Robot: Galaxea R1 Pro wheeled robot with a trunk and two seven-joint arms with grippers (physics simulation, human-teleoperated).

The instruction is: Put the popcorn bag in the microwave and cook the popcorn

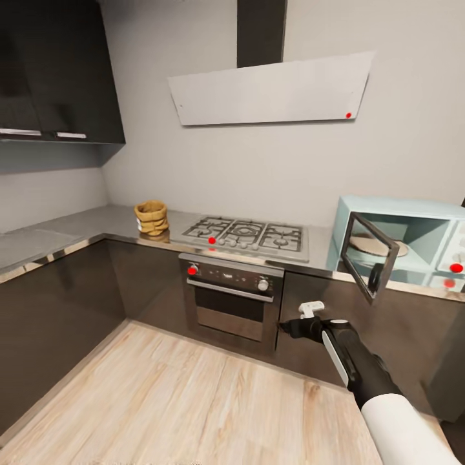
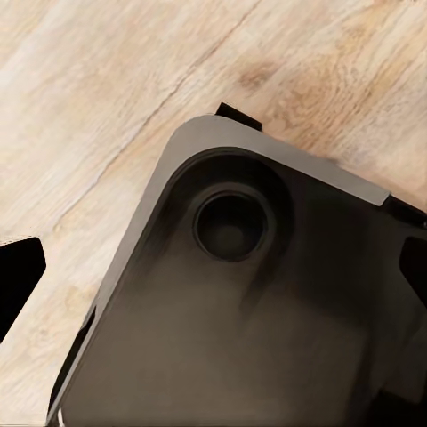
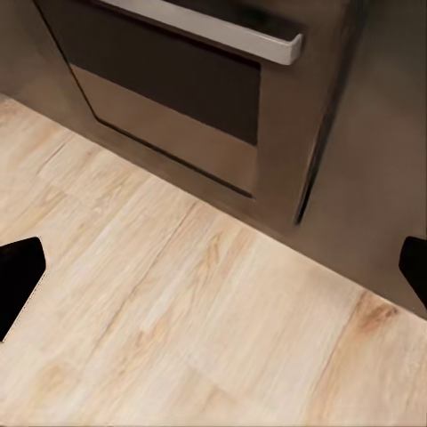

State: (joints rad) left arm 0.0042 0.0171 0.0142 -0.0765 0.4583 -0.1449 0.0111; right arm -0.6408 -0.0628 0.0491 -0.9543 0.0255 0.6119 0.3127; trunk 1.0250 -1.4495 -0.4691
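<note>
The tan popcorn bag (image 1: 151,217) stands upright on the grey countertop (image 1: 77,229), left of the gas hob. At the right end of the countertop sits the mint-blue microwave (image 1: 413,213) with its dark glass door (image 1: 369,257) swung open and a pale turntable (image 1: 381,246) inside. My right gripper (image 1: 289,327) hangs low in front of the cabinets, below the open door and far from the bag. In the right wrist view my right gripper (image 3: 213,276) is open over the floor. My left gripper (image 2: 213,276) is open too, above my own dark base. No popcorn bits show.
The black-grated gas hob (image 1: 248,234) lies between bag and microwave, with the built-in oven (image 1: 231,298) and its steel handle (image 3: 213,31) below. A white slanted hood (image 1: 271,90) hangs above. Dark cabinets line the left wall. Pale wood floor (image 1: 181,400) spreads in front.
</note>
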